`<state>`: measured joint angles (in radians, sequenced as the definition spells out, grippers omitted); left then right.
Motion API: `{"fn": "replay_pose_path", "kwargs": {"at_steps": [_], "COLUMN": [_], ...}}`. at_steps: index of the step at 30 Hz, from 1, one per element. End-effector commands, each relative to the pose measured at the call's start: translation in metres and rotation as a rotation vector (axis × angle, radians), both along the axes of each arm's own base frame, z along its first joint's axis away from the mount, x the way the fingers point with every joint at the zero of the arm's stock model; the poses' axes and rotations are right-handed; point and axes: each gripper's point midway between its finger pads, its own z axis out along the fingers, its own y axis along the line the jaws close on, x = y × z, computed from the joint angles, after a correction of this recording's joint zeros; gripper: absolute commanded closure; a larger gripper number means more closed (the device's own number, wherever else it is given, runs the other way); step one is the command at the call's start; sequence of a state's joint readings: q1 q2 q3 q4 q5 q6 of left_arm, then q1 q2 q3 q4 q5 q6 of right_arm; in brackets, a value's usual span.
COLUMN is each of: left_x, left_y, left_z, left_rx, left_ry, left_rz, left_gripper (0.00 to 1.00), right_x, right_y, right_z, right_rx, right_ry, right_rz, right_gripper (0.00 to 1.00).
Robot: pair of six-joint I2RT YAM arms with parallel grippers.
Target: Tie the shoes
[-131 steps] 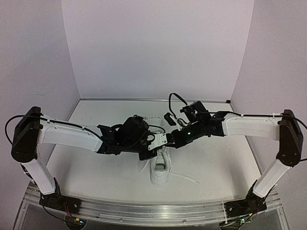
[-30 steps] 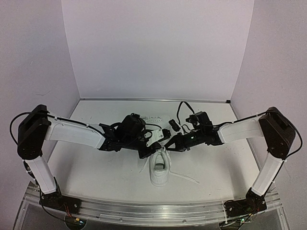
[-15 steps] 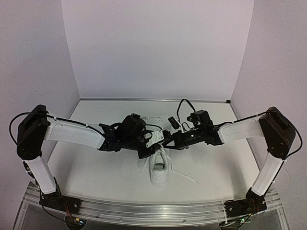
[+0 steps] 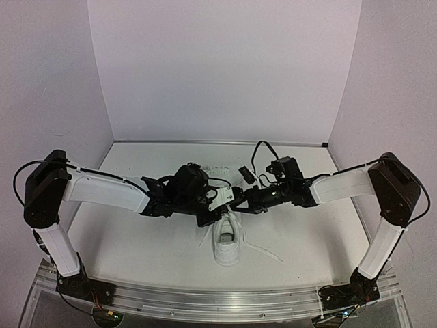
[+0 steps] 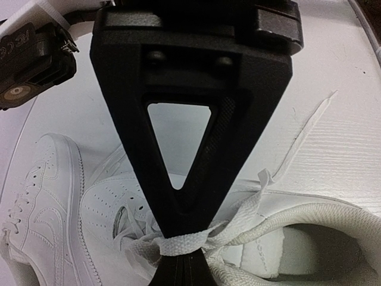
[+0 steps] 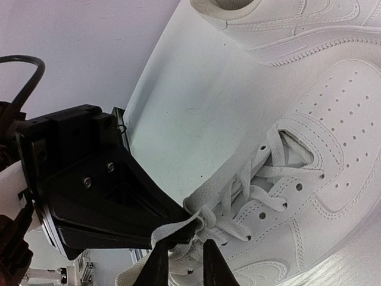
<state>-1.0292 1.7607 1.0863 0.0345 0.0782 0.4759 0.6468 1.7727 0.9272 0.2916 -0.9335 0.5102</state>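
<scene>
One white sneaker (image 4: 227,240) lies toe-forward under both wrists; the arms partly hide the second one in the top view. The left wrist view has the worked shoe (image 5: 286,205) with its opening at the right and the other shoe (image 5: 44,208) at the left. My left gripper (image 5: 181,268) is shut over the tongue, and a taut band of white lace (image 5: 178,244) is wrapped across its closed fingers. My right gripper (image 6: 184,247) is open, its fingers (image 6: 158,265) straddling that lace (image 6: 169,229) at the left gripper's tip, beside the laced shoe (image 6: 333,179). The other shoe (image 6: 297,24) lies beyond.
Loose lace ends trail on the white table to the right (image 4: 263,249) and left (image 4: 205,239) of the near shoe; another lace end (image 5: 312,122) lies flat. Lilac walls enclose the back and sides. An aluminium rail (image 4: 218,301) runs along the near edge.
</scene>
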Motion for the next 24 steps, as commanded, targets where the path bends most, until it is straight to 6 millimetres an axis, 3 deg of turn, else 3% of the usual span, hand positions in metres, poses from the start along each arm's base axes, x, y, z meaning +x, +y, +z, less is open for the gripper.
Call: {"fn": "replay_pose_path", "kwargs": {"at_steps": [1,11,18,24], "left_x": [-0.002,-0.001,-0.002,0.001], "left_y": [0.008,0.004,0.004,0.007], "left_z": [-0.012,-0.008,-0.009,-0.003], "left_rx": [0.067,0.047,0.051,0.046], "left_ry": [0.011,-0.006,-0.006,-0.020], "left_rz": [0.007,0.003,0.006,0.030], "left_gripper": [1.00,1.00,1.00,0.96], "right_x": [0.002,0.000,-0.002,-0.001], "right_y": [0.008,0.015,0.015,0.013], "right_z": [0.007,0.005,0.009,0.014], "right_rx": [0.032,0.035,0.043,0.039], "right_ry": [-0.017,-0.008,-0.011,-0.034], "right_rz": [0.020,0.039,0.048,0.027], "right_gripper": [0.81,0.84,0.98,1.00]}}
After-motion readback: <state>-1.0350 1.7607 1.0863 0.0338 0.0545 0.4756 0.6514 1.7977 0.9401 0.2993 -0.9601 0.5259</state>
